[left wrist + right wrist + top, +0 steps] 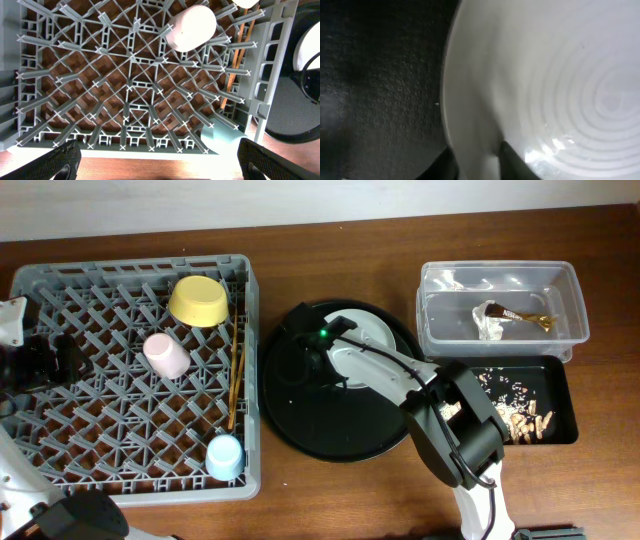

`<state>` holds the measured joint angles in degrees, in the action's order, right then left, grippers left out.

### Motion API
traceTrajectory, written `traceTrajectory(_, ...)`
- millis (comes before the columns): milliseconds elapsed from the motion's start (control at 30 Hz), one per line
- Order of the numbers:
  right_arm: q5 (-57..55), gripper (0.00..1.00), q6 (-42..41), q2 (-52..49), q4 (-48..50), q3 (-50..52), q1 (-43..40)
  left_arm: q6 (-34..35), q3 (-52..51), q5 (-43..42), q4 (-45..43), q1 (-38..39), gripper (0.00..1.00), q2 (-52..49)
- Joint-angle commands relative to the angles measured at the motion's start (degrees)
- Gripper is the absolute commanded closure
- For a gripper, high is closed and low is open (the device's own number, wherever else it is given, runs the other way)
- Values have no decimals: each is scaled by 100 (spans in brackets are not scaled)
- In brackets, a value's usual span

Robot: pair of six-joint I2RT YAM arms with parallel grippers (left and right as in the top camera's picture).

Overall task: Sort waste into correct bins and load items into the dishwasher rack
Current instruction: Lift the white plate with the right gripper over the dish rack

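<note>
The grey dishwasher rack (120,272) holds the yellow bowl (197,300), pink cup (166,355), light blue cup (225,456) and chopsticks (236,375). My left gripper (60,360) is open and empty over the rack's left side; its wrist view shows the rack (125,100), pink cup (191,27) and chopsticks (235,65) beyond its spread fingers (160,160). My right gripper (322,358) is shut on the left rim of the pale grey plate (375,335). In the right wrist view its fingers (477,160) pinch the plate (560,75).
The plate sits on a large round black tray (320,420), also seen in the right wrist view (385,75). The clear tub (430,310) holds the white napkin (490,325) and wrapper (525,317). The black rectangular tray (560,395) holds food scraps (525,420).
</note>
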<state>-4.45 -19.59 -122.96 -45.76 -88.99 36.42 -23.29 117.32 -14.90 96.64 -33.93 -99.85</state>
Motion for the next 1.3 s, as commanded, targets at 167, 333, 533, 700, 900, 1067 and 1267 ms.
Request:
traceTrajectory(167, 13, 96, -63, 295, -490, -306, -50, 9, 0, -9, 4, 0, 1, 24)
traceTrajectory(333, 262, 96, 142, 1047, -1939, -2258, -111, 11, 0, -9, 7, 0, 1, 24)
traceTrajectory(533, 2577, 96, 168, 1974, -1805, -3115, -166, 9, 0, -9, 7, 0, 1, 24)
traceTrajectory(700, 4033, 96, -431, 2092, -1019, -3069, -234, 9, 0, -9, 4, 0, 0, 24)
traceTrajectory(900, 4843, 96, -2116, 2090, 1158, -2236, -131, 9, 0, -9, 7, 0, 1, 24)
traceTrajectory(1067, 4975, 96, -3574, 2090, 3368, -1106, 79, 9, 0, -9, 4, 0, 1, 24)
traceTrajectory(1267, 4756, 96, -4614, 2090, 5226, 280, 317, 11, 0, -9, 7, 0, 1, 24)
